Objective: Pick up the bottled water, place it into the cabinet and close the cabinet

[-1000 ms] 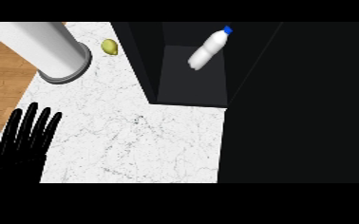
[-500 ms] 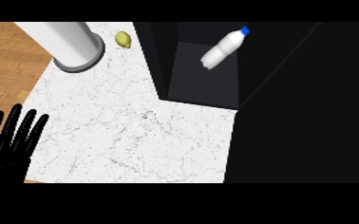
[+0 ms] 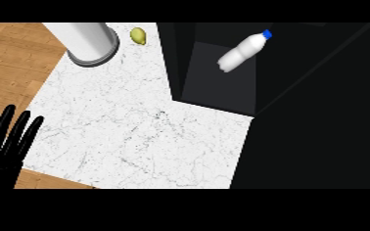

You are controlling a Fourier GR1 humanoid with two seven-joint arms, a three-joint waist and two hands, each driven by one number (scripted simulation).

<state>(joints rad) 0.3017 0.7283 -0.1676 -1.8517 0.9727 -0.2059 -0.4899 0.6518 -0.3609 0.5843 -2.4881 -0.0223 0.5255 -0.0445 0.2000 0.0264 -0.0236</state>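
**Bottle lying inside the dark cabinet, one hand at the left edge**

Hard to read on the right: a large black mass, with the cabinet (image 3: 217, 78) showing only as a dim grey floor panel between darker walls, door not clearly told apart from the rest. Cut off by the upper edge: a tall grey cylinder (image 3: 88, 41), only its lower body and dark base ring visible. Cut off at the left edge and below: the left hand (image 3: 16, 139), black, only part of the palm and the fingers (image 3: 22, 127) showing. Right hand nowhere in view.

Counted: one bottle (image 3: 242, 53), one small yellow-green fruit (image 3: 138, 35), one cylinder, one hand.

Bottle white with a blue cap, lying tilted on the cabinet's grey floor, cap toward the upper right, touched by nothing. Fruit on the white marble surface (image 3: 137, 132), just beside the cylinder's base and near the cabinet's left wall.

Fingers straight, spread and pointing up, holding nothing, resting over the surface's left border, well apart from the bottle.

Broad bare marble between hand and cabinet. Wooden floor along the left and at the lower-left corner. Surface bounded on the right by the cabinet's dark edge.
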